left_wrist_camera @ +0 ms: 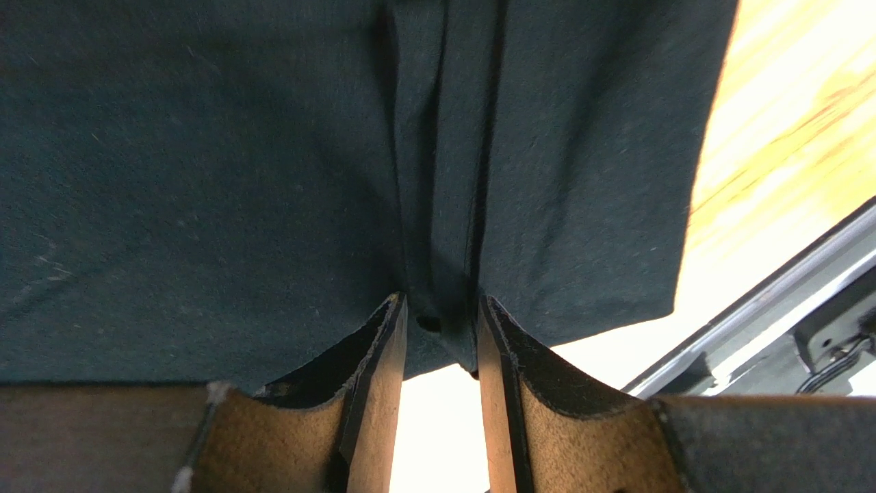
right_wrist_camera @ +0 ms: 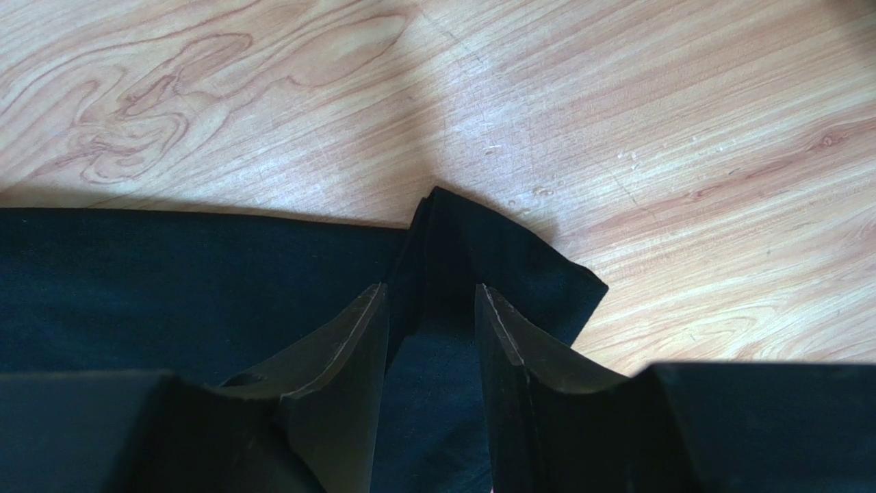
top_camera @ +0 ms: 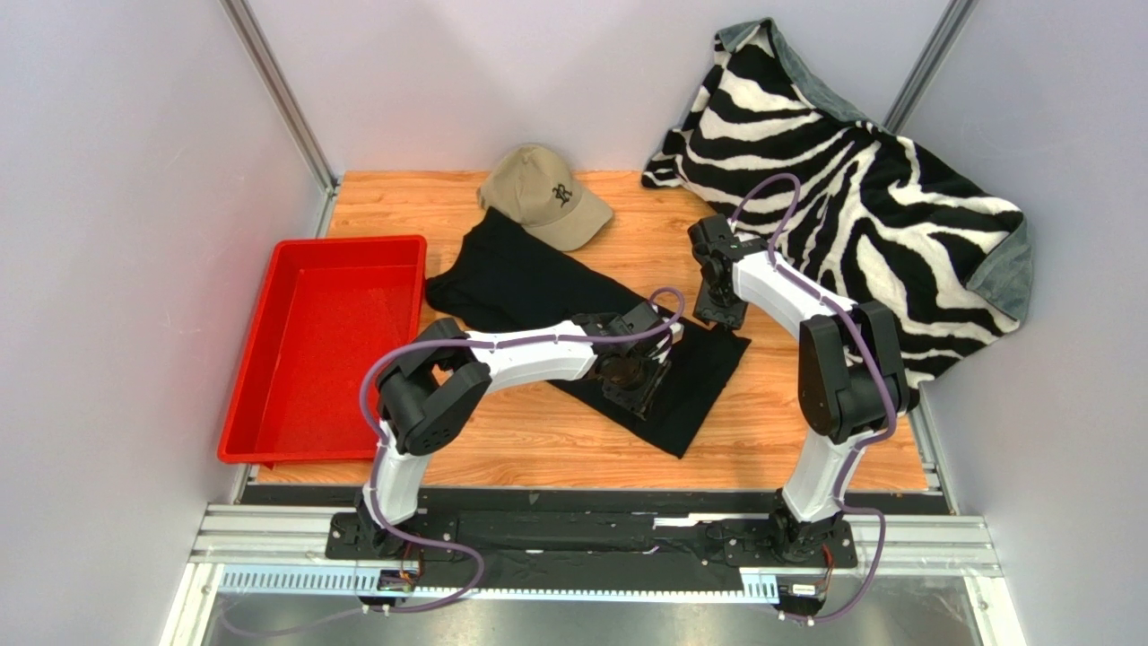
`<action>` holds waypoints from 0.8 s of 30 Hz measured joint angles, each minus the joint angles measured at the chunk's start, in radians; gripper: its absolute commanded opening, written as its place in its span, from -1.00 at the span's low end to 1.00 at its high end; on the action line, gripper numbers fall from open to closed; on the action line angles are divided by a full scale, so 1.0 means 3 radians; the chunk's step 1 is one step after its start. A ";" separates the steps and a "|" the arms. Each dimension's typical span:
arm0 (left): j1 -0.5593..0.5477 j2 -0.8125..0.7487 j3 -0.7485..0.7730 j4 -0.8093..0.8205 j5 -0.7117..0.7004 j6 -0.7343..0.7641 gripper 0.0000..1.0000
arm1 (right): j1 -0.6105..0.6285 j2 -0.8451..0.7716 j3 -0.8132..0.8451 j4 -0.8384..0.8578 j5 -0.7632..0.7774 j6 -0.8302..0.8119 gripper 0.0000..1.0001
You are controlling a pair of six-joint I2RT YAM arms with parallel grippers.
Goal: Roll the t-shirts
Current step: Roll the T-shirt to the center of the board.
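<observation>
The black t-shirt (top_camera: 532,276) lies as a long folded strip running diagonally across the wooden table (top_camera: 809,438), from near the cap to the front middle. My left gripper (top_camera: 644,381) is at the strip's near end. In the left wrist view its jaws (left_wrist_camera: 442,308) are closing on a ridge of the t-shirt (left_wrist_camera: 206,154) at its edge. My right gripper (top_camera: 724,319) is at the strip's right corner. In the right wrist view it (right_wrist_camera: 432,298) is closing around a raised fold of the t-shirt (right_wrist_camera: 154,277) at the corner.
A red tray (top_camera: 330,337) stands at the left of the table. A tan baseball cap (top_camera: 546,195) sits at the back, touching the shirt's far end. A zebra-striped blanket (top_camera: 863,202) is heaped at the back right, close behind my right arm.
</observation>
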 measured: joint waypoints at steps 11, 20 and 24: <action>-0.0003 -0.0001 -0.0095 0.0108 0.0024 -0.0075 -0.64 | 0.0000 0.0043 0.0005 0.0001 -0.0004 0.0001 -0.35; -0.0009 -0.0039 -0.0197 0.0229 0.0109 -0.0145 -1.00 | 0.0000 0.0098 0.0076 0.0000 -0.0025 0.0011 -0.90; -0.0011 -0.0173 -0.0324 0.0248 0.0112 -0.0183 -1.00 | 0.0000 0.0099 0.0120 -0.0008 -0.0029 0.0018 -1.00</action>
